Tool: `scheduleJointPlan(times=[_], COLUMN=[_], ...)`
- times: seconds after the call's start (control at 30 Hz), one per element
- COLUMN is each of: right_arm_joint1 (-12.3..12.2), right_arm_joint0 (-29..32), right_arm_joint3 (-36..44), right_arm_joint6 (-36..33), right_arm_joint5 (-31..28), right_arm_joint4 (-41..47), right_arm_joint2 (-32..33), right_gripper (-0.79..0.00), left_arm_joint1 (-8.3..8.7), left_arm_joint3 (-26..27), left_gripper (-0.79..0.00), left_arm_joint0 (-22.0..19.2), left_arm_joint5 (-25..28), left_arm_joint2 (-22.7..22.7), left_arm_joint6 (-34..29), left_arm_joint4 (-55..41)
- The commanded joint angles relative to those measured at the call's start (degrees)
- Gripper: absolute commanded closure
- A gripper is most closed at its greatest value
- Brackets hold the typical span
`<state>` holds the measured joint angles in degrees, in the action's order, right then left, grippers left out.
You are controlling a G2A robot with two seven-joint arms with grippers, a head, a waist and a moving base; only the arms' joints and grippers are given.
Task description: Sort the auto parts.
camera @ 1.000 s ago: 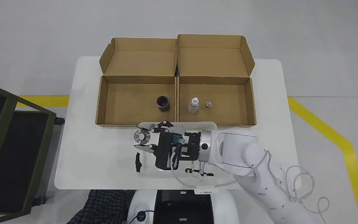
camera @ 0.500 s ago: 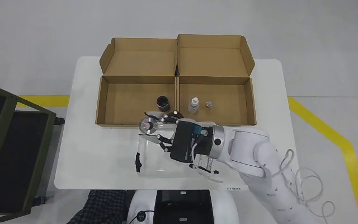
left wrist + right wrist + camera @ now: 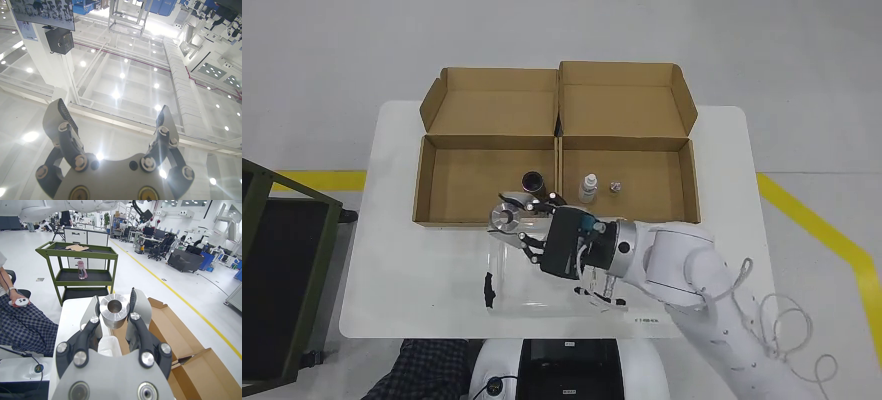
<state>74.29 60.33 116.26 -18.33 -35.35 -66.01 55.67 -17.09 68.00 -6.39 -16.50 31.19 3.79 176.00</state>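
Observation:
My right gripper (image 3: 508,221) (image 3: 114,306) is shut on a silver metal cylinder (image 3: 506,217) (image 3: 114,312) with a hole in its top face. It holds the part above the front wall of the left cardboard box (image 3: 457,178), just past the clear tray (image 3: 507,290). A dark ring part (image 3: 532,182) lies in the left box. A small white bottle (image 3: 588,186) and a small grey metal part (image 3: 616,185) lie in the right box (image 3: 662,180). A black part (image 3: 487,288) rests at the tray's left end. My left gripper (image 3: 113,117) points up at the ceiling, open and empty.
Both boxes have their lids folded back toward the far side of the white table (image 3: 392,250). A green cart (image 3: 272,290) (image 3: 79,262) stands to the table's left. A seated person in checked trousers (image 3: 22,321) holds a controller beside the table.
My right gripper has lifted the silver cylinder out of the tray and carried it toward the front wall of the left box.

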Motion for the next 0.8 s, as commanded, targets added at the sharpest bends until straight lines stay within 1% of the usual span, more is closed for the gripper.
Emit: scheduleJointPlan(times=[0.0,0.23,0.77], right_arm_joint1=[0.1,1.1,4.3], right_arm_joint0=[-0.6,-3.8,-13.9], right_arm_joint3=[-0.8,-5.1,-20.3], right_arm_joint6=[-0.4,-2.0,-4.9], right_arm_joint5=[0.4,2.2,5.9], right_arm_joint4=[-0.9,-3.0,-4.0], right_arm_joint2=[-1.0,-5.4,-13.3], right_gripper=[0.000,0.000,0.000], left_arm_joint1=[0.00,0.00,0.00], left_arm_joint3=[0.0,0.0,0.0], left_gripper=[-0.785,-0.785,-0.785], left_arm_joint0=[0.0,0.0,0.0], left_arm_joint5=[0.0,0.0,0.0], left_arm_joint2=[0.0,0.0,0.0], left_arm_joint6=[0.0,0.0,0.0], left_arm_joint4=[0.0,0.0,0.0])
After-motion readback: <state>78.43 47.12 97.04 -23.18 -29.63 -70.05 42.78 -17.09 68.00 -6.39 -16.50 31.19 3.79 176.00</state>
